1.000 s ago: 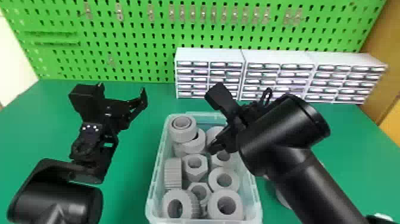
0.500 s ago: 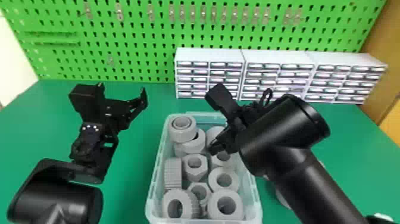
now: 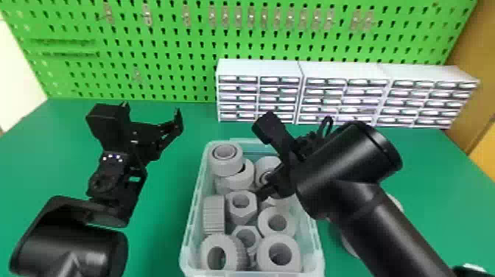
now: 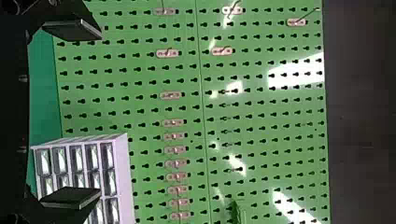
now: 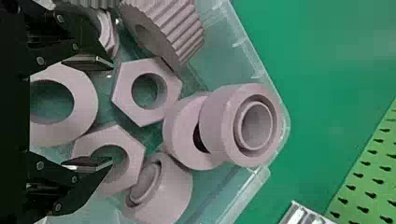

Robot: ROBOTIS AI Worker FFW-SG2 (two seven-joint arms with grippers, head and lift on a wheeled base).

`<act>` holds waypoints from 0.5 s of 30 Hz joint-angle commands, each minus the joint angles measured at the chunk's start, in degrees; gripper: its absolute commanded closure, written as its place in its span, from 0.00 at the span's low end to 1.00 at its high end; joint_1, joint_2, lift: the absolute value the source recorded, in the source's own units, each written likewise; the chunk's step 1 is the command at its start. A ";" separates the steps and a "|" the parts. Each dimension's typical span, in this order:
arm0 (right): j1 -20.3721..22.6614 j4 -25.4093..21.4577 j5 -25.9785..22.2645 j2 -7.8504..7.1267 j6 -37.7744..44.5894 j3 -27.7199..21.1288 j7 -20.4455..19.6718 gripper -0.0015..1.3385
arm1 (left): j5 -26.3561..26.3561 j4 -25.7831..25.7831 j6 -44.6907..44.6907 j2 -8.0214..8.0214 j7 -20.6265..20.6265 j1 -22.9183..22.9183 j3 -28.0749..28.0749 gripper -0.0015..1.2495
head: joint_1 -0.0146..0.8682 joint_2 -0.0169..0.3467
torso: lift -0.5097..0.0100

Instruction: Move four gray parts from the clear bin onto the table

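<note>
Across green table [image 3: 164,228], holds right claw [image 3: 263,188] with fingers apart; shows gray parts [image 5: 123,93] in clear bin [image 3: 189,228] beneath that claw; holds left claw [image 3: 151,110], likewise spread, well to its left.

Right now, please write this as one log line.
right gripper: open, over clear bin | left gripper: open, over table | gray parts: several in bin | round gray item: beside bin, partly hidden

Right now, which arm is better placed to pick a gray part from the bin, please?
The right, I'd judge: its open claw is over the gray parts in the clear bin, while the left claw is off to the bin's left, facing the pegboard.
</note>
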 commanded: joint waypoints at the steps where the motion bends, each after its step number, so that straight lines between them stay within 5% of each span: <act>1: -0.30 1.07 -0.08 -0.04 0.33 0.52 0.52 0.40 | 0.03 0.02 0.06 0.00 0.00 -0.10 -0.03 0.09 | 0.78 0.14 | 0.89; 15: -1.18 3.09 0.00 -0.39 1.21 2.02 1.83 0.40 | 0.03 0.02 0.15 0.09 0.00 -0.18 -0.12 0.09 | 0.78 0.14 | 0.89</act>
